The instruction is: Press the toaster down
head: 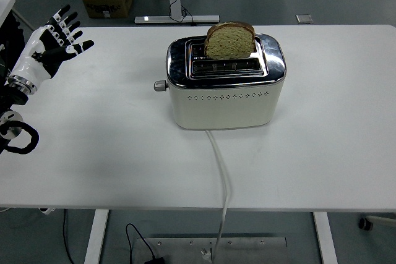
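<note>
Head view: a cream toaster [226, 94] with a chrome top stands on the white tabletop [334, 146], somewhat back of centre, with a slice of bread [229, 40] standing tall in its rear slot, a small knob [160, 86] on its left end and a white cord [221, 180] running off the near edge. The left hand [51, 42] is raised at the far-left corner, fingers spread and holding nothing, well apart from the toaster.
</note>
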